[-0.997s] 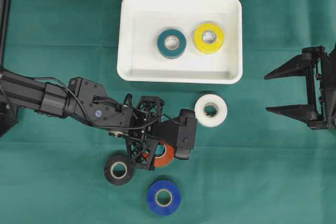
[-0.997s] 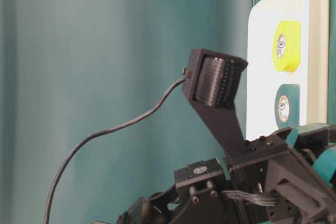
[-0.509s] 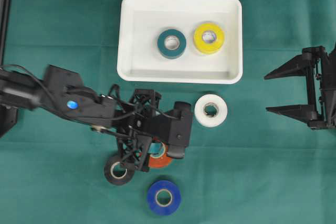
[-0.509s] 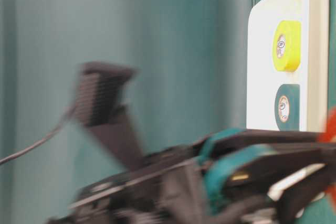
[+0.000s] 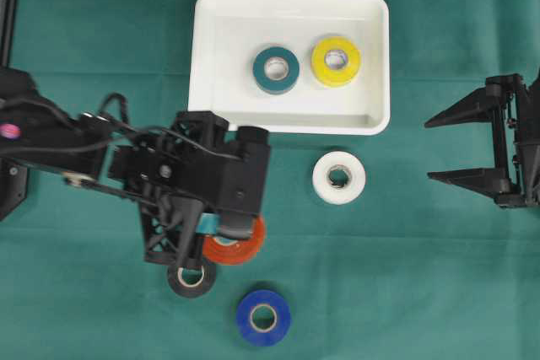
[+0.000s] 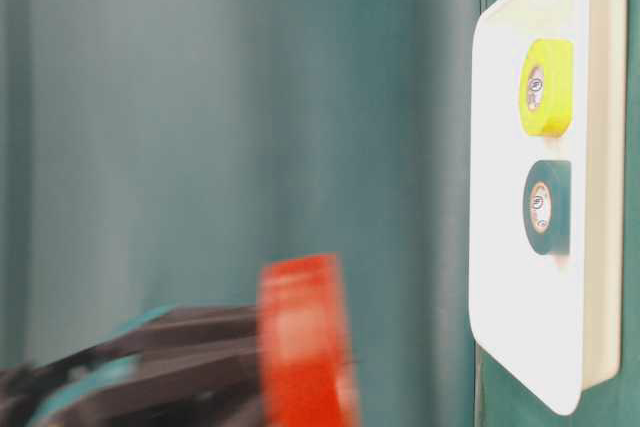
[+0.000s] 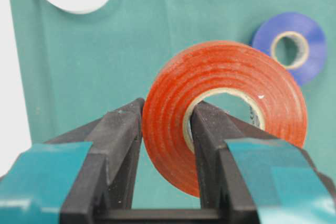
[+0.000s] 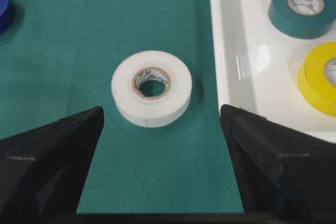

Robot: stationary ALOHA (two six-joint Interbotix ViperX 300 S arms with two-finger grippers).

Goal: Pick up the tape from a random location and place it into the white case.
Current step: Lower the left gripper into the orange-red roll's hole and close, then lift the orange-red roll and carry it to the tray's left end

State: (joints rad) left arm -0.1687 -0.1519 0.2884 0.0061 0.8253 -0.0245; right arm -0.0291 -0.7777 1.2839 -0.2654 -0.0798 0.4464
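My left gripper (image 7: 166, 116) is shut on an orange-red tape roll (image 7: 226, 108), one finger outside the wall and one inside the core hole. From overhead this orange-red tape roll (image 5: 239, 248) hangs below the gripper body, lifted above the green cloth, and it shows blurred at table level as the orange-red tape roll (image 6: 300, 342). The white case (image 5: 211, 65) lies at the back centre, holding a dark green roll (image 5: 276, 69) and a yellow roll (image 5: 336, 61). My right gripper (image 5: 434, 149) stands open at the right edge, with a white tape roll (image 8: 152, 87) ahead of it on the cloth.
A black roll (image 5: 191, 276) lies just below the left gripper and a blue roll (image 5: 263, 317) sits near the front edge. The white roll (image 5: 339, 177) rests below the case's front right corner. Green cloth (image 5: 405, 276) covers the table.
The left arm has pulled back to the left and risen, carrying the orange-red roll off the cloth. The right arm has not moved.
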